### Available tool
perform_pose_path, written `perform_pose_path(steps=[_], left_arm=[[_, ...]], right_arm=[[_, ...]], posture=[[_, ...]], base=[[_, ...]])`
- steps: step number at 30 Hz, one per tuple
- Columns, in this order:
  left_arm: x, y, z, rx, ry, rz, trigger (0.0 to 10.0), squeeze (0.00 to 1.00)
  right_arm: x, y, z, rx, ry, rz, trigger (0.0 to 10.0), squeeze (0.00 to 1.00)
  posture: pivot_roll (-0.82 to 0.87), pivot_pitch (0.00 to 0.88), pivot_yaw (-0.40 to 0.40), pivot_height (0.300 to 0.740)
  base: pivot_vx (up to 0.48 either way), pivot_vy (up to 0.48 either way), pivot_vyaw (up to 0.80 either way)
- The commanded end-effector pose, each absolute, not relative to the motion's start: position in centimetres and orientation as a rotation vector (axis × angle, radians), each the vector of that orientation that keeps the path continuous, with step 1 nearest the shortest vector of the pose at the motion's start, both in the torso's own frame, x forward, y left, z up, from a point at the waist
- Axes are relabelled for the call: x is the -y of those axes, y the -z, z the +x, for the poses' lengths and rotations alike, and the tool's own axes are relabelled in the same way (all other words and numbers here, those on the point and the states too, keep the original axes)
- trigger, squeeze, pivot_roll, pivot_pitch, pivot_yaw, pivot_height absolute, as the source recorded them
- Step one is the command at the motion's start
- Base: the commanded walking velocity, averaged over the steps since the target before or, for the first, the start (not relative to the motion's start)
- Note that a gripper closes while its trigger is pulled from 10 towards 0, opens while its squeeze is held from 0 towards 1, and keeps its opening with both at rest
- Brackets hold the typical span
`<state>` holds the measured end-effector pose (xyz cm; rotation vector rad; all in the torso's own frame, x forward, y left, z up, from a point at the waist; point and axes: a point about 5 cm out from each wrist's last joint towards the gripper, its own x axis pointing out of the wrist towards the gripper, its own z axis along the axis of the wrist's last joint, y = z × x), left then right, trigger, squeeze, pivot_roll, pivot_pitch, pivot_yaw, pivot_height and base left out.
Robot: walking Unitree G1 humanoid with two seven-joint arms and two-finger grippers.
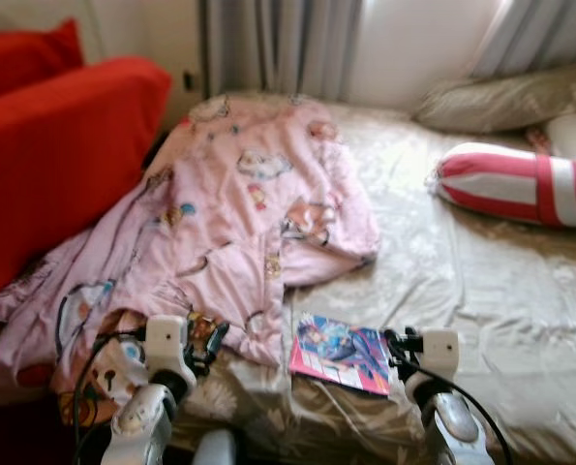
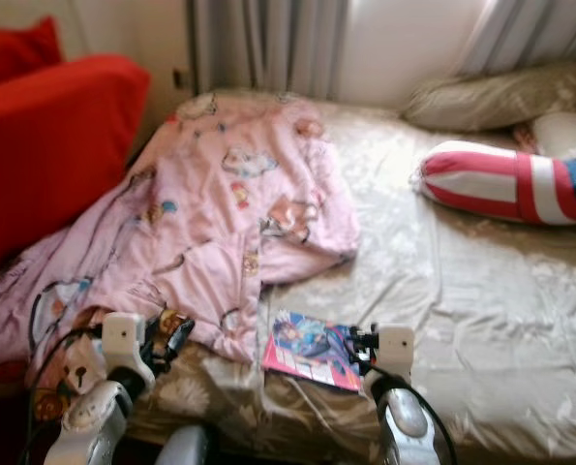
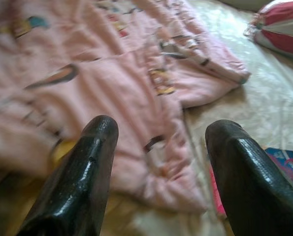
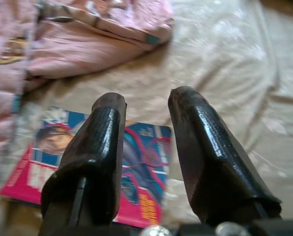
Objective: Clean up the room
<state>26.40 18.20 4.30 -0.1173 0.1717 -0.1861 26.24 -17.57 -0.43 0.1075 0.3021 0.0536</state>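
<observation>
1. Left eye view: the bed [image 1: 481, 281], under a beige sheet, has a pink blanket [image 1: 229, 223] spread over its left half and spilling off the left edge toward a red sofa [image 1: 55, 145]. A magazine [image 1: 341, 354] lies flat at the bed's near edge, just beside the blanket's hem. The bed's right half is open sheet, with a striped pillow [image 1: 520, 184] and a beige pillow [image 1: 505, 97] near the far right corner.
2. Right eye view: the left tool [image 2: 176, 334] hovers at the near edge over the blanket; the right tool [image 2: 355, 344] sits at the magazine's right edge.
3. Left wrist view: the left tool is released, fingers [image 3: 82, 177] wide apart above the blanket.
4. Right wrist view: the right tool is released, fingers [image 4: 94, 152] parted over the magazine's cover.
</observation>
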Motion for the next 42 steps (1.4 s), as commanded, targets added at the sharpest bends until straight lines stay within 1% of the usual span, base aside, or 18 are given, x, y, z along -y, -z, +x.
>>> perform_pose_path(steps=[1,6,13,20,21,22,23,25,26,29,31,33,34,36,38,42], left_arm=[[-17.3,-4.4,26.4,-0.171,0.214,-0.131,10.0,0.0],[-17.3,-4.4,26.3,-0.172,0.22,-0.12,10.0,0.0],[-17.1,-4.2,26.3,-0.192,0.24,-0.113,10.0,0.0],[-17.4,-4.1,25.2,-0.205,0.247,-0.098,10.0,0.0],[-17.5,-4.1,25.1,-0.21,0.245,-0.096,10.0,0.0],[-17.6,-4.1,24.9,-0.214,0.246,-0.096,10.0,0.0],[-17.7,-4.0,24.6,-0.22,0.249,-0.094,10.0,0.0],[-17.7,-4.0,24.5,-0.223,0.251,-0.093,10.0,0.0],[-17.9,-4.0,24.3,-0.228,0.252,-0.078,10.0,0.0],[-18.0,-4.0,23.9,-0.233,0.257,-0.065,10.0,0.0],[-18.2,-4.2,23.6,-0.234,0.261,-0.069,10.0,0.0],[-18.2,-4.2,23.5,-0.237,0.262,-0.068,10.0,0.0],[-18.4,-4.3,23.2,-0.245,0.263,-0.064,10.0,0.0],[-18.6,-4.3,22.8,-0.255,0.264,-0.059,10.0,0.0],[-18.8,-4.4,22.3,-0.262,0.263,-0.054,10.0,0.0],[-19.2,-4.4,21.4,-0.282,0.259,-0.047,10.0,0.0]], right_arm=[[18.5,1.0,25.7,-0.342,-0.03,0.087,10.0,0.0],[18.4,1.4,25.5,-0.37,-0.037,0.082,10.0,0.0],[18.3,2.5,24.9,-0.466,-0.082,0.032,10.0,0.0],[18.8,3.2,24.6,-0.542,-0.11,-0.036,10.0,0.0],[19.0,3.2,24.7,-0.549,-0.108,-0.04,10.0,0.1],[19.2,3.2,24.9,-0.558,-0.104,-0.044,10.0,0.93],[19.4,3.1,25.1,-0.575,-0.106,-0.071,10.0,1.0],[19.5,3.1,25.1,-0.585,-0.111,-0.093,10.0,1.0],[19.6,3.2,25.3,-0.626,-0.161,-0.164,10.0,1.0],[19.7,3.4,25.2,-0.668,-0.229,-0.251,10.0,1.0],[20.0,3.3,25.3,-0.667,-0.239,-0.285,10.0,1.0],[20.1,3.2,25.4,-0.668,-0.256,-0.302,10.0,1.0],[20.4,3.0,25.5,-0.672,-0.322,-0.406,10.0,1.0],[20.8,3.0,25.5,-0.702,-0.362,-0.484,10.0,1.0],[21.2,2.9,25.5,-0.71,-0.363,-0.501,10.0,1.0],[22.3,1.9,26.5,-0.688,-0.354,-0.563,10.0,1.0]], posture=[[0.08,0.061,-0.086,0.642],[0.08,0.066,-0.085,0.642],[0.08,0.087,-0.09,0.642],[0.1,0.125,-0.082,0.642],[0.1,0.13,-0.08,0.642],[0.1,0.139,-0.076,0.642],[0.1,0.15,-0.069,0.642],[0.1,0.15,-0.069,0.642],[0.11,0.175,-0.06,0.642],[0.12,0.191,-0.054,0.642],[0.13,0.213,-0.047,0.642],[0.13,0.217,-0.045,0.642],[0.13,0.239,-0.037,0.642],[0.13,0.252,-0.033,0.642],[0.14,0.268,-0.03,0.642],[0.15,0.3,-0.021,0.642]], base=[[0.33,0.0,0.0],[0.329,0.0,0.0],[0.0,0.0,0.0],[0.0,0.0,0.0],[0.0,0.0,0.0],[0.0,0.0,0.0],[0.0,0.0,0.0],[0.0,0.0,0.0],[0.0,0.0,0.0],[0.0,0.0,0.0],[0.0,0.0,0.0],[0.0,0.0,0.0],[0.0,0.0,0.0],[0.0,0.0,0.0],[0.0,0.0,0.0],[0.0,0.0,0.0]])
